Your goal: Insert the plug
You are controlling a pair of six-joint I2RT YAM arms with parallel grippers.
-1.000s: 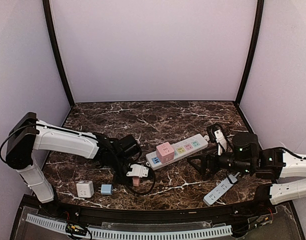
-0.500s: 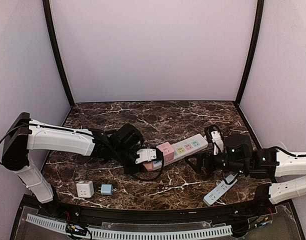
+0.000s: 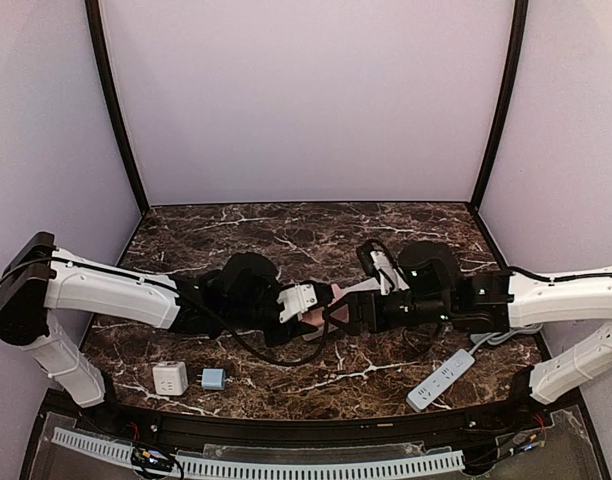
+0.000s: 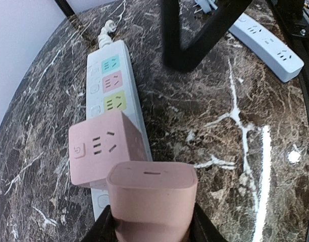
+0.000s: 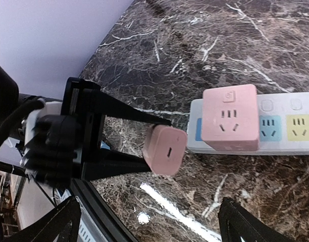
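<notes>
A white power strip (image 5: 288, 146) is lying on the dark marble table (image 5: 195, 45). A pink cube adapter (image 5: 230, 118) is sitting on the strip's left end, with a blue socket (image 5: 270, 127) and a yellow socket (image 5: 299, 126) showing further along the strip. Just left of the strip, the left gripper (image 5: 157, 146) is clamping a pink plug (image 5: 167, 151) between its 2 black fingers. Nearer the camera than the strip, the right gripper (image 5: 149, 222) is holding its jaws wide apart, gripping nothing.

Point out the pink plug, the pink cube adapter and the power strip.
pink plug (image 4: 152, 177): left wrist view, on its slotted end face.
pink cube adapter (image 4: 96, 148): left wrist view, on its socket face.
power strip (image 5: 298, 126): right wrist view, on its yellow socket.
</notes>
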